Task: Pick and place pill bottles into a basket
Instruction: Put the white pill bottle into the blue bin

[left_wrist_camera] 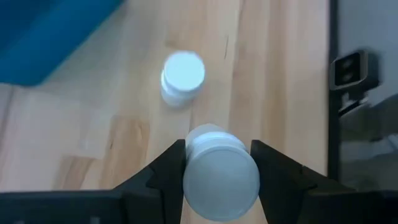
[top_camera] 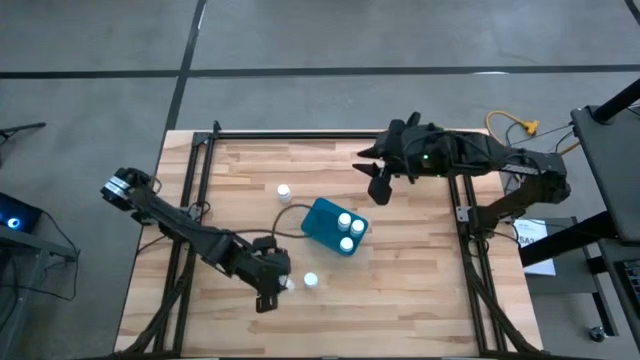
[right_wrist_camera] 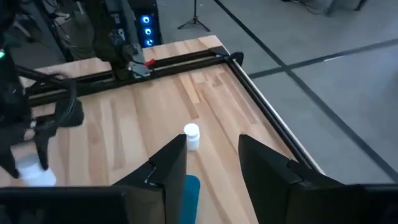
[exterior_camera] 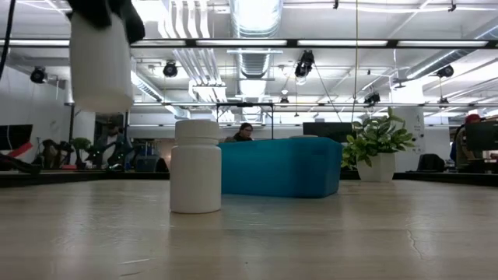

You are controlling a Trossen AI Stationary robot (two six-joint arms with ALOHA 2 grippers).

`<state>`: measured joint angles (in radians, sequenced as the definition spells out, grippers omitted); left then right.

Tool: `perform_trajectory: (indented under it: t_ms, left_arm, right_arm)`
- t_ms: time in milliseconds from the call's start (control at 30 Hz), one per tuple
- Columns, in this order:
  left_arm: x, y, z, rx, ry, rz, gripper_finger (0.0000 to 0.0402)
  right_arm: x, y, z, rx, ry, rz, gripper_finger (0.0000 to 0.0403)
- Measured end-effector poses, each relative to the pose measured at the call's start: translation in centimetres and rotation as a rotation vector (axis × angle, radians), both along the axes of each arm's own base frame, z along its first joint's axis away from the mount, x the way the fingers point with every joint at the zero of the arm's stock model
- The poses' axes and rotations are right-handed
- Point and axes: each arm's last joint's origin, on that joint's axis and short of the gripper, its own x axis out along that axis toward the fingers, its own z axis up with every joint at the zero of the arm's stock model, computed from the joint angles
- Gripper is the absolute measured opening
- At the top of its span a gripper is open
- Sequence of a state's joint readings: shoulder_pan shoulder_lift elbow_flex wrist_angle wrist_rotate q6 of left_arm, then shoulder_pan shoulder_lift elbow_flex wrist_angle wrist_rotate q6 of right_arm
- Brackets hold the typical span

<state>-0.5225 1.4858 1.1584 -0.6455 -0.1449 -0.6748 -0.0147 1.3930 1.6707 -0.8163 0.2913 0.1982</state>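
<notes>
While the high view looks down, the left gripper (top_camera: 277, 287) is clamped on a pill bottle (top_camera: 287, 283) near the table's front, another bottle (top_camera: 311, 281) just beside it. Three bottles (top_camera: 349, 231) sit in the basket (top_camera: 322, 222). Right wrist view: right gripper (right_wrist_camera: 212, 163) empty, fingers apart, above the basket.

Wooden table (top_camera: 400, 290), potted plant (exterior_camera: 377, 144) behind it, seated person (exterior_camera: 244, 132), yellow cable (top_camera: 515, 127)

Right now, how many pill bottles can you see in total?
6. Three stand in the basket: and. One stands alone on the table, one sits in front of the basket, and the left hand grips one. Others may be hidden.
</notes>
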Motion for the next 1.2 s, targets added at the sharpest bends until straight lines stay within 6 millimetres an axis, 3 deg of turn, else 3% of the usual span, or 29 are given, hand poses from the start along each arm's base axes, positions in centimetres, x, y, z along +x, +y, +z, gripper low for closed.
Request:
perform_trajectory:
  t_ms: [267, 500, 667, 933, 1200]
  left_arm:
    - [-1.3, 2.9, 2.7, 0.034, 0.035, 0.089, 0.0141]
    - [-0.1, 4.8, 5.2, 0.097, -0.008, 0.055, 0.0141]
    - [0.7, 6.6, 6.8, 0.155, -0.023, 0.034, 0.0141]
    - [1.9, 9.5, 7.4, 0.21, -0.031, -0.026, 0.0141]
    - [3.5, 10.8, 7.0, 0.253, 0.03, -0.139, 0.0141]
  right_arm:
    - [-0.3, -0.2, -0.3, -0.003, 0.012, -0.005, 0.0126]
    - [-0.3, -0.6, -1.7, 0.031, 0.039, -0.125, 0.0114]
    - [-0.7, -0.9, -1.5, 0.024, 0.011, -0.236, 0.0106]
    - [-1.2, -1.9, -1.5, 0.01, -0.007, -0.388, 0.0095]
    - [-2.0, -3.6, -2.1, 0.073, 0.03, -0.514, 0.0097]
